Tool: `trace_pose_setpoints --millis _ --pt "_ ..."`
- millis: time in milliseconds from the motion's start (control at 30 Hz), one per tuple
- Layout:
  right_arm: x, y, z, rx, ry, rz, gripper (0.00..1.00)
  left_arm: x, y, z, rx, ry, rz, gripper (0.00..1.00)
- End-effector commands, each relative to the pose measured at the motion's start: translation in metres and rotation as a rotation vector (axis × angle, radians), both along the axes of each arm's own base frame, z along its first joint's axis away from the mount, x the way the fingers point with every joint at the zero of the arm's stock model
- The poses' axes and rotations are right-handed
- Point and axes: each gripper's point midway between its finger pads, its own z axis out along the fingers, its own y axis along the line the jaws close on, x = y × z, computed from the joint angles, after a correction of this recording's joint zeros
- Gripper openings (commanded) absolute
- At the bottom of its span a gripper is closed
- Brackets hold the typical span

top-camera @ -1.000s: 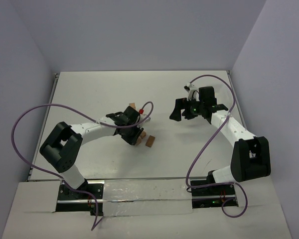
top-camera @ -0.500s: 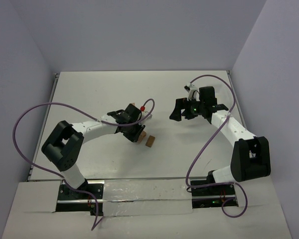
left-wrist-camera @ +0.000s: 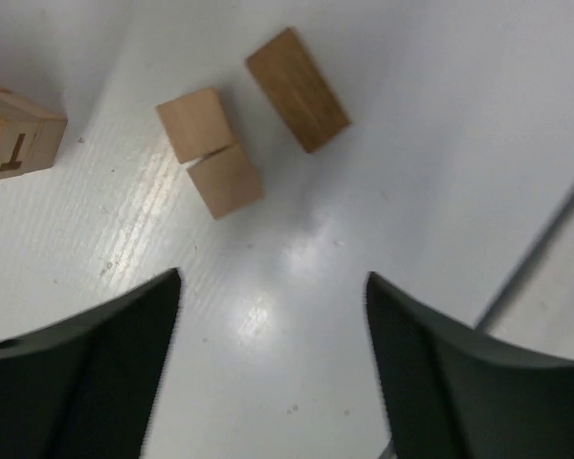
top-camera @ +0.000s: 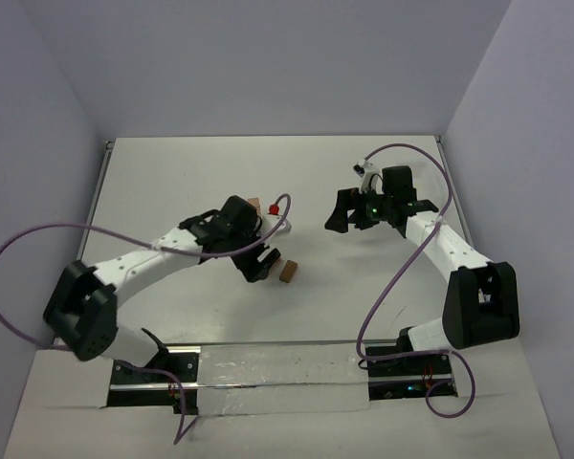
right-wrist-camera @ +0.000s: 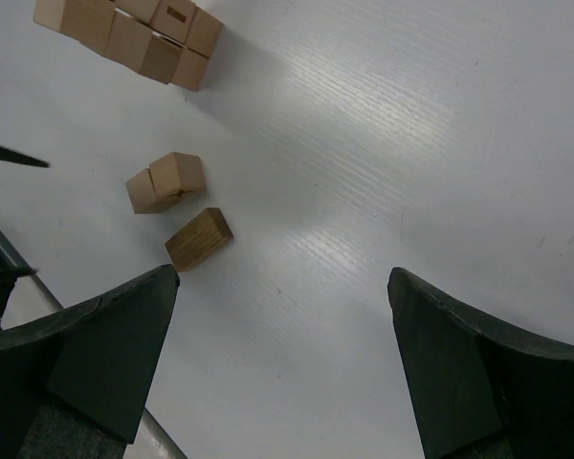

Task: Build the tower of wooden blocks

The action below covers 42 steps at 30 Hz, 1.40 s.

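Two light-brown wood blocks [left-wrist-camera: 210, 153] touch each other on the white table just ahead of my left gripper [left-wrist-camera: 273, 282], which is open and empty. A darker wood block [left-wrist-camera: 297, 89] lies beside them, apart. The same pair [right-wrist-camera: 165, 182] and the darker block [right-wrist-camera: 199, 239] show in the right wrist view. The tower [right-wrist-camera: 124, 33], a column of several blocks, is cut off by that view's top edge. From above it [top-camera: 254, 204] is mostly hidden behind the left wrist. My right gripper [right-wrist-camera: 285, 277] hangs open and empty, well to the right of all the blocks.
A block marked with a T [left-wrist-camera: 19, 143] sits at the left edge of the left wrist view. Purple cables loop around both arms [top-camera: 402, 268]. Grey walls close in the table [top-camera: 172, 172] at the back and sides.
My left gripper has gone from shut to open near the loose blocks. Its arm has swung, the elbow moving out to the left and nearer. The right arm has not moved.
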Motion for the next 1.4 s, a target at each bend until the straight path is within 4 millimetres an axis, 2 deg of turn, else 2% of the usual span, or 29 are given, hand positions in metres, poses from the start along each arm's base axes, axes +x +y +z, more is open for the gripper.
trace_pose_setpoints --millis 0,33,133,267,333,433,467,533,567,600,667,733,867,1100,1367 --pt "0.004 0.0 0.003 0.014 -0.022 0.004 0.98 -0.04 0.003 0.053 -0.11 -0.096 -0.317 0.93" --pt "0.004 0.0 0.002 0.013 -0.022 0.004 0.98 -0.045 0.005 0.066 -0.123 -0.158 -0.418 0.99" --pt "0.008 -0.002 0.002 0.005 -0.026 -0.005 0.98 -0.06 0.011 0.084 -0.137 -0.236 -0.607 0.99" --pt "0.013 -0.002 0.004 0.002 -0.037 -0.017 0.98 -0.058 0.005 0.101 -0.146 -0.389 -0.809 0.99" --pt "0.016 -0.002 0.005 0.005 -0.038 -0.022 0.98 -0.054 0.002 0.099 -0.124 -0.42 -0.885 0.99" --pt "0.017 -0.002 0.004 0.002 -0.037 -0.022 0.98 -0.032 -0.005 0.084 -0.028 -0.438 -1.005 0.99" --pt "0.018 -0.003 0.004 0.001 -0.038 -0.022 0.98 -0.031 -0.005 0.074 -0.007 -0.402 -1.02 0.99" --pt "0.018 -0.004 0.004 -0.008 -0.043 -0.019 0.98 -0.017 -0.01 0.063 0.069 -0.366 -1.075 0.99" --pt "0.017 -0.004 0.004 -0.009 -0.045 -0.018 0.98 -0.017 -0.009 0.056 0.086 -0.327 -1.089 0.99" --pt "0.017 -0.004 0.004 -0.012 -0.048 -0.015 0.98 -0.01 -0.012 0.057 0.108 -0.314 -1.097 0.99" --pt "0.016 -0.005 0.004 -0.014 -0.054 -0.012 0.98 0.001 -0.018 0.04 0.142 -0.253 -1.118 0.99" --pt "0.016 -0.006 0.006 -0.015 -0.06 -0.011 0.98 0.007 -0.02 0.034 0.164 -0.25 -1.129 0.99" --pt "0.025 -0.018 0.013 -0.006 -0.073 -0.044 0.98 0.023 -0.024 0.01 0.211 -0.292 -1.127 0.99" --pt "0.031 -0.037 0.021 0.036 -0.061 -0.086 0.98 0.031 -0.028 -0.019 0.229 -0.242 -1.097 0.99" --pt "0.027 -0.036 0.021 0.048 -0.053 -0.069 0.98 0.044 -0.037 -0.035 0.23 -0.28 -1.046 0.99"
